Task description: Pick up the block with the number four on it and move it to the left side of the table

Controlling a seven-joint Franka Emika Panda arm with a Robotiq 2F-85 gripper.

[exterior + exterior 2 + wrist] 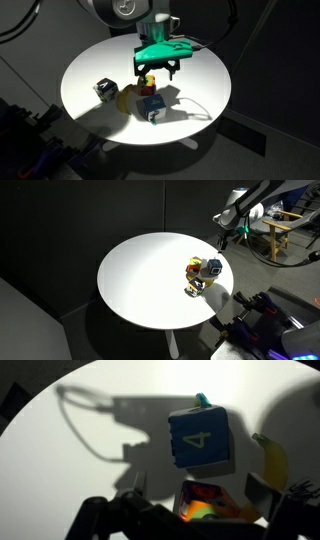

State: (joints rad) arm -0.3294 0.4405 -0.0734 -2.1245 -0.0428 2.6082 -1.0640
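The blue block with a yellow-green 4 (200,440) lies on the round white table (60,460), just beyond my fingertips in the wrist view. It also shows in both exterior views (152,107) (212,268). My gripper (200,488) is open, and its fingers hang well above the orange-red cube (210,502), apart from it. In an exterior view the gripper (160,74) hangs well above that orange-red cube (150,83), with the blue block in front of it on the table (205,100).
A banana (272,460) lies beside the blue block, also seen in an exterior view (130,98). A black-and-white cube (104,89) sits near the table edge. All the objects cluster at one side of the table (140,280). The surroundings are dark.
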